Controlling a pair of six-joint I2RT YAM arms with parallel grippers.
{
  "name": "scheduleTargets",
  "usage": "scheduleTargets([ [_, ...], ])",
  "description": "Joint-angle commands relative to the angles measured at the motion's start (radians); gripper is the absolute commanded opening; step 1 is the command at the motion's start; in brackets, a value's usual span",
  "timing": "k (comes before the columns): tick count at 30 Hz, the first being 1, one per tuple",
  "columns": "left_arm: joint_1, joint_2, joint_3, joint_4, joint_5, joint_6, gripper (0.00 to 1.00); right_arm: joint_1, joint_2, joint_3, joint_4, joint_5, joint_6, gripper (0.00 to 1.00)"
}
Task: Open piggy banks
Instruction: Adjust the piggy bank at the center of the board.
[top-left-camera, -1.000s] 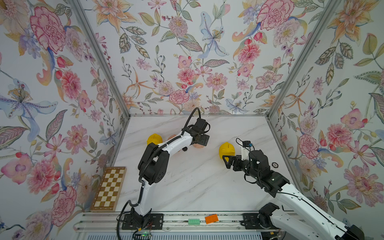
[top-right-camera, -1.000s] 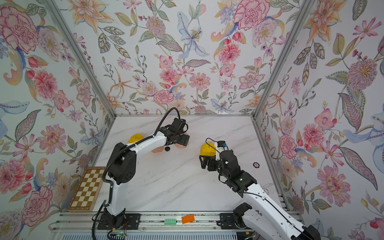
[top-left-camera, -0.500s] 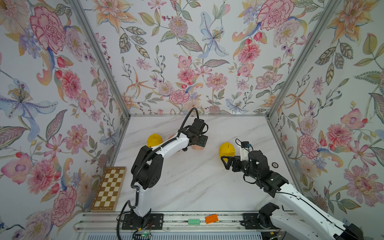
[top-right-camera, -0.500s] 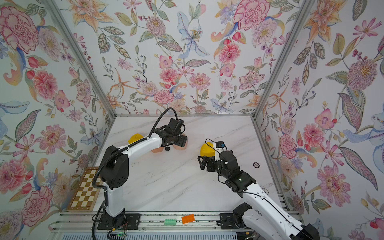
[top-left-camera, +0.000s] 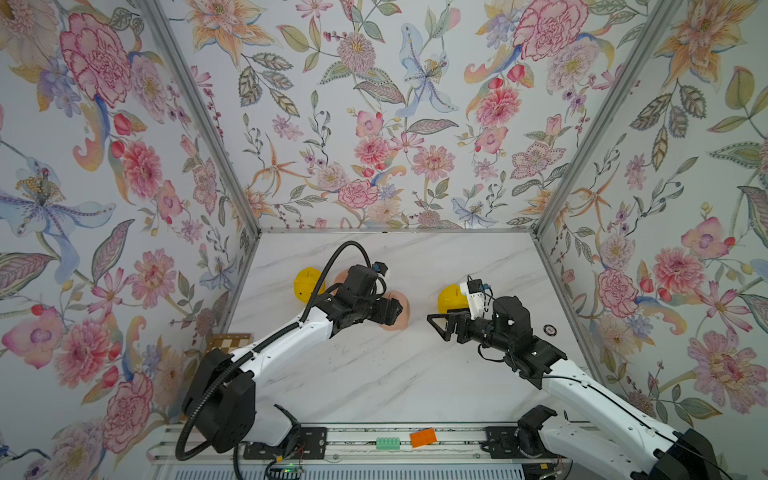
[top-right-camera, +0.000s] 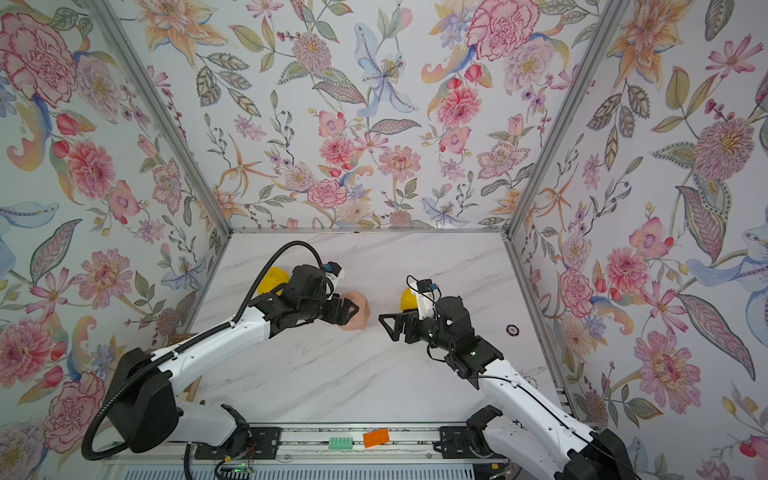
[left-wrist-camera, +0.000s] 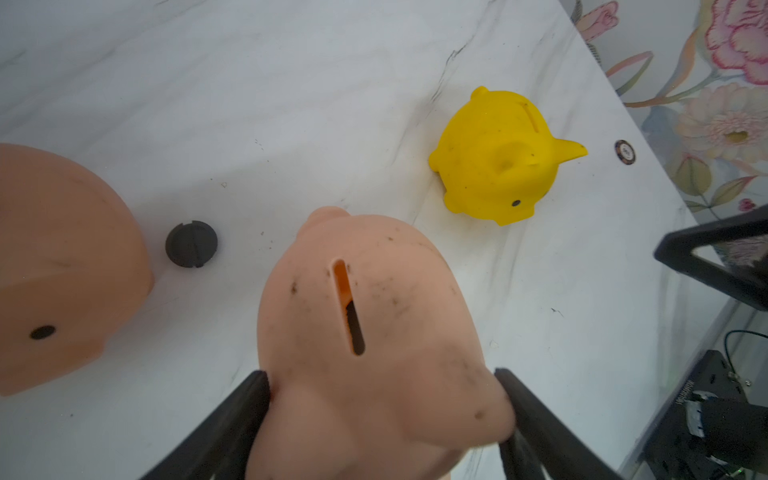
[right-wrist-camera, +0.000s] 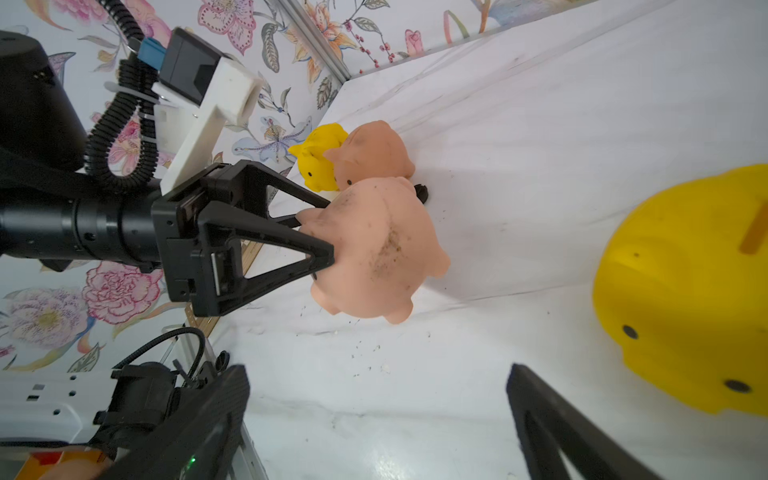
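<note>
Since a second ago, the left arm's elbow has dropped toward the front left corner of the surface (top-left-camera: 374, 382). The pink piggy bank (left-wrist-camera: 395, 291) it grips has come slightly forward, toward the middle. The right arm has barely shifted.

Task status:
- One black plug (left-wrist-camera: 191, 244) lies loose on the surface, between the gripped bank and a second pink piggy bank (left-wrist-camera: 62, 266). By judgement, at least one bank is already open, but which one the plug came from cannot be told.
- A yellow piggy bank (top-left-camera: 305, 282) sits just beside the second pink one, toward the left edge. Another yellow piggy bank (left-wrist-camera: 494, 162) stands toward the right edge.
- A small dark round disc (top-left-camera: 549, 330) rests close to the right edge. What it is cannot be told.
- No underside is visible on any bank, so the remaining plugs cannot be checked. Most of the work appears still to be done.

Hands:
- The left hand (left-wrist-camera: 382, 386) is closed at a moderate width on one end of the gripped pink bank. Its two fingers press opposite sides, and the coin slot faces the wrist camera. The bank's feet are clear of the surface.
- The right hand (right-wrist-camera: 376, 386) stands wide apart and holds nothing. It is near the right-side yellow bank without touching it, and points toward the gripped pink bank. By judgement, it is placed to reach that bank's plug.
</note>
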Motion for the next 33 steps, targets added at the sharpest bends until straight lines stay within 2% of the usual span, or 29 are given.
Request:
scheduleTargets([
  [1,-0.007,-0.092,-0.105,0.108,0.094,-0.063,0.68,0.013,0.019,-0.015,0.108,-0.094,0.021,0.99],
  [8,-0.007,-0.292,-0.373,0.319,0.152,-0.209,0.69,0.057,0.107,0.014,0.136,-0.118,0.023,0.99],
  [12,-0.007,-0.346,-0.472,0.393,0.157,-0.243,0.69,0.089,0.164,0.041,0.143,-0.12,0.026,0.99],
  [21,0.037,-0.324,-0.583,0.543,0.199,-0.297,0.7,0.118,0.263,0.083,0.161,-0.128,0.037,0.98],
  [33,0.182,-0.332,-0.673,0.587,0.252,-0.291,0.81,0.136,0.378,0.133,0.203,-0.155,0.044,0.98],
])
